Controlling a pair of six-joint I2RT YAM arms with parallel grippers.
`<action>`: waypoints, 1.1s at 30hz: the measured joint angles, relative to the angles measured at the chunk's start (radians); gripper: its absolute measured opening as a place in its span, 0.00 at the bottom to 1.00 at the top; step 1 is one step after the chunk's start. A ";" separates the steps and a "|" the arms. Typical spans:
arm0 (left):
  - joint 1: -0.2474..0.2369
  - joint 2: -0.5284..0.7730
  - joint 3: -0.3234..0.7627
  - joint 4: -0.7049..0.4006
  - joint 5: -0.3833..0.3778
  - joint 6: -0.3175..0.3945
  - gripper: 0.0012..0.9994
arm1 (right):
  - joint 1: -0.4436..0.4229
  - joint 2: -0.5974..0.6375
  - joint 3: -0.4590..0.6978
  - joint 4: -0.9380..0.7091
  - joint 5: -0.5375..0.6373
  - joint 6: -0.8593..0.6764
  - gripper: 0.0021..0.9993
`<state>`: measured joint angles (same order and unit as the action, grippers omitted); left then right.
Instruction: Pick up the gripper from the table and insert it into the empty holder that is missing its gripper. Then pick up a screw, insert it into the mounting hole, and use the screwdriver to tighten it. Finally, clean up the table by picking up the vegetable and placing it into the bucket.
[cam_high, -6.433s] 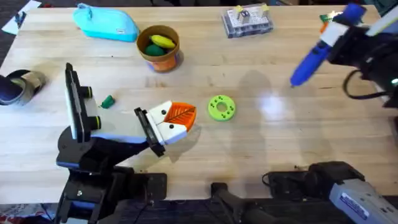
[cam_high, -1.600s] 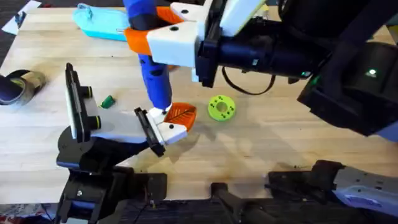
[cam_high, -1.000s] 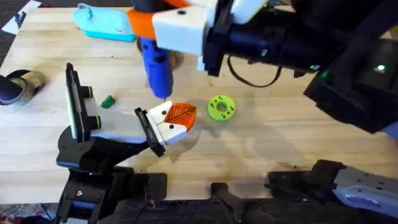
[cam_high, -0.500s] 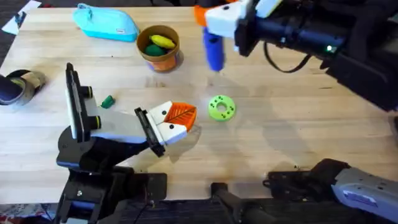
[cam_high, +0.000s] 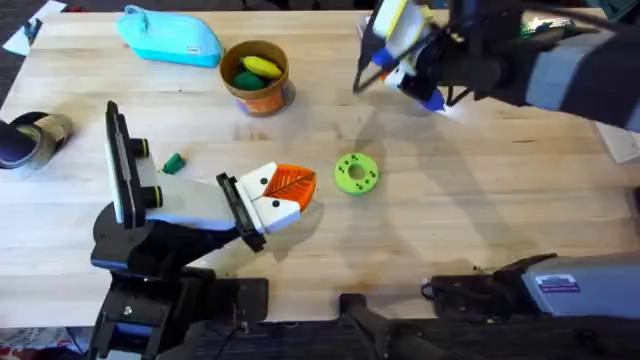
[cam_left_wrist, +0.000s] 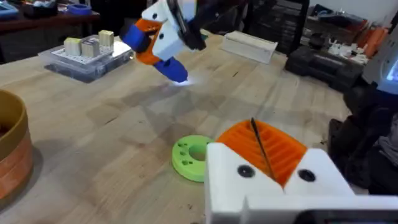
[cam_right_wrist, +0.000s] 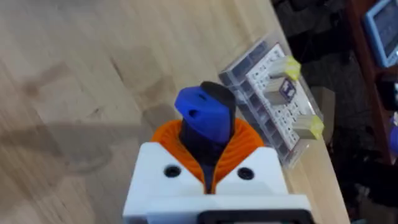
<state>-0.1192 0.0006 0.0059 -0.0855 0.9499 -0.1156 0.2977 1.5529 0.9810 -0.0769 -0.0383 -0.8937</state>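
R jaws (cam_right_wrist: 211, 165) clamp blue pen-shaped screwdriver (cam_right_wrist: 204, 118); L ribbed orange jaws (cam_left_wrist: 264, 152) closed, nothing held

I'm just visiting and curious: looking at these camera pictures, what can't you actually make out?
- Overhead: most of the screwdriver is covered by the right end effector and its arm.
- Right wrist: the screwdriver's tip is behind the orange pads.
- Overhead: the screw on the gripper is too small to see.
- Left wrist: the bucket is cut off by the edge.
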 joint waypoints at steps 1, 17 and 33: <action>0.000 0.000 0.000 0.000 0.000 0.000 0.01 | 0.002 0.021 0.000 -0.010 0.000 -0.049 0.03; 0.000 0.000 0.000 0.000 0.000 0.000 0.01 | 0.060 0.116 0.006 -0.227 0.018 -0.262 0.86; 0.000 0.000 0.000 0.000 0.000 0.000 0.01 | 0.060 -0.131 0.117 -0.496 0.015 0.117 1.00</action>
<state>-0.1192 0.0006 0.0059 -0.0856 0.9499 -0.1158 0.3580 1.4217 1.0978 -0.5728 -0.0238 -0.7771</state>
